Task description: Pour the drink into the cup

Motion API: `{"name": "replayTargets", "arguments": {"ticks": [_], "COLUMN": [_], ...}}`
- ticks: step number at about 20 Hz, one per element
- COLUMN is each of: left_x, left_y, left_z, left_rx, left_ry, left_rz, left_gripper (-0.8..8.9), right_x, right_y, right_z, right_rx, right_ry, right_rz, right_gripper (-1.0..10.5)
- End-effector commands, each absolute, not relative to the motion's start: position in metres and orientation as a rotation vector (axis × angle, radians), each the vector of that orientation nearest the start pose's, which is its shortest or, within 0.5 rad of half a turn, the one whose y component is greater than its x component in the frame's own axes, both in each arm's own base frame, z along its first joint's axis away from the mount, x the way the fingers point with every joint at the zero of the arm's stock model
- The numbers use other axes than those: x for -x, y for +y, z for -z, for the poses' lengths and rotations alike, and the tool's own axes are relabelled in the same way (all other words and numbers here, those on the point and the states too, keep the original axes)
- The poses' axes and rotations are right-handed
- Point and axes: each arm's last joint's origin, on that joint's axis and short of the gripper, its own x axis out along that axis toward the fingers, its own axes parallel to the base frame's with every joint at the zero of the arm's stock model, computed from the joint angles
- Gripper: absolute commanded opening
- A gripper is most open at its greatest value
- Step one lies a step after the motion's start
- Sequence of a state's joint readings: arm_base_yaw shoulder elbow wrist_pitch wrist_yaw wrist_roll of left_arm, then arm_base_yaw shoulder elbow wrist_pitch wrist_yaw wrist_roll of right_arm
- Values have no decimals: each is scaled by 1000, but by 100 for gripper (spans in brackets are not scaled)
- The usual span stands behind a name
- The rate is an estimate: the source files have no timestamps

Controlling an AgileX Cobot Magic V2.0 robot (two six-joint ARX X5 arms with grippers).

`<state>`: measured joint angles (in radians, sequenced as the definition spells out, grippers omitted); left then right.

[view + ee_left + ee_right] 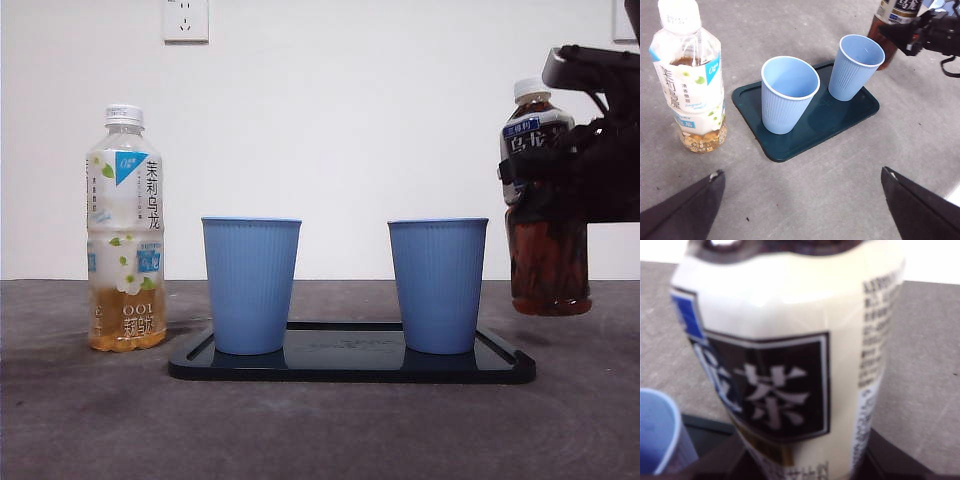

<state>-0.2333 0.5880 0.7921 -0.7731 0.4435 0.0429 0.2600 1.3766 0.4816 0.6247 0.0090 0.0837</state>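
A dark tea bottle (545,250) with a white cap hangs upright a little above the table, right of the tray. My right gripper (548,172) is shut on its label; the same bottle (790,365) fills the right wrist view. Two blue cups stand empty on a dark tray (350,365): the left cup (250,285) and the right cup (438,285), which is nearest the held bottle. In the left wrist view the cups (789,95) (856,65) and the right gripper (920,35) show. My left gripper (802,200) is open over bare table in front of the tray, holding nothing.
A pale jasmine tea bottle (125,230), capped and about a quarter full, stands on the table left of the tray (790,147). A white wall with a socket (186,20) closes the back. The table is grey.
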Motion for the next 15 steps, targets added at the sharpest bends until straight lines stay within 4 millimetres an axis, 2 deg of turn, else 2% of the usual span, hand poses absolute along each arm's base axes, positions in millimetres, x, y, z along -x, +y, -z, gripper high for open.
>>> {"name": "replayTargets", "arguments": {"ticks": [1,5,7,10,13,15], "left_x": [-102,-103,-104,-104,-104,-104], "left_y": [-37,-38,-38,-38,-38,-38], "left_z": [-315,-317,-318,-318,-318,-318], "left_rx": [11,8,7,7,7,7], "left_ry": [527,495,486,486,486,486], "left_rz": [674,675,676,676,676,676], "left_gripper": [501,501,501,501,501,501], "right_x": [-262,-268,-269,-269,-268,-267], "right_y": [68,67,68,68,67,67], "right_z": [-184,-171,-168,-166,-164,-161], "right_rx": [-68,-65,-63,-62,-60,-56], "right_ry": [224,262,275,285,301,336], "right_rz": [-245,-251,-250,-249,-247,-245], "right_gripper": [66,78,181,215,299,307]}}
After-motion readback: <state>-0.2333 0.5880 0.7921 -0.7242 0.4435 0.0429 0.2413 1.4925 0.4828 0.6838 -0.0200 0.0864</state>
